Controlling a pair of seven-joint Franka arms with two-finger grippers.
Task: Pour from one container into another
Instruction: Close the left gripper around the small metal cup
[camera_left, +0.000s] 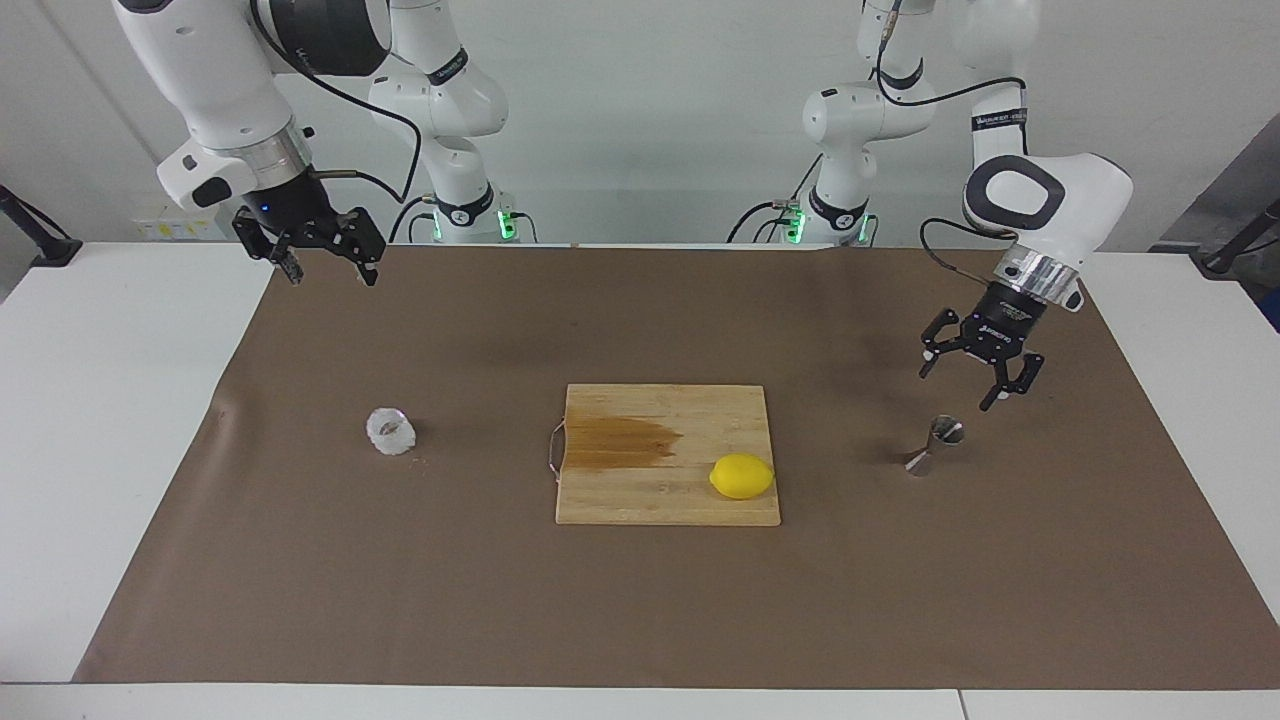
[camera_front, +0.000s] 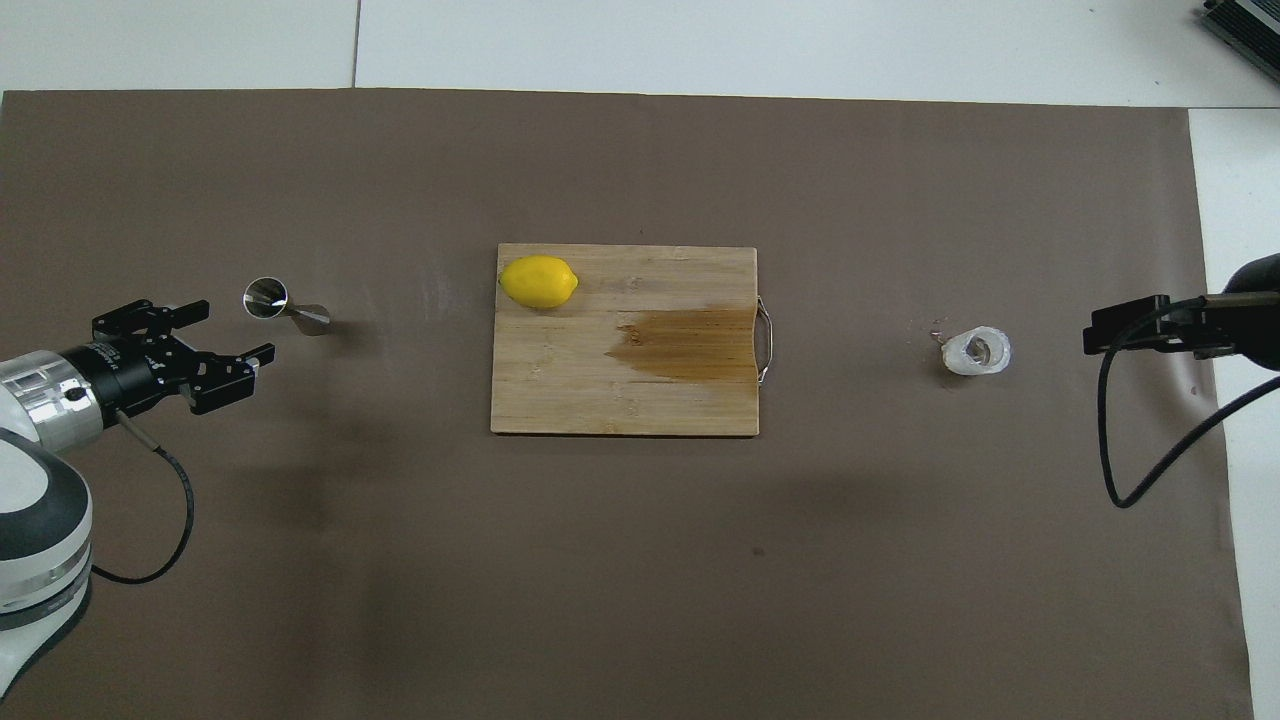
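A small clear textured glass cup (camera_left: 391, 431) stands on the brown mat toward the right arm's end; it also shows in the overhead view (camera_front: 976, 351). A metal hourglass jigger (camera_left: 935, 444) stands toward the left arm's end, also in the overhead view (camera_front: 283, 306). My left gripper (camera_left: 980, 371) hangs open and empty in the air just above and beside the jigger, apart from it; in the overhead view (camera_front: 222, 336) it sits next to the jigger. My right gripper (camera_left: 325, 263) is open and raised over the right arm's end of the mat, well away from the glass cup.
A wooden cutting board (camera_left: 668, 455) with a dark wet stain lies in the middle of the brown mat (camera_left: 640, 600). A yellow lemon (camera_left: 742, 476) rests on the board's corner toward the left arm's end. White table shows around the mat.
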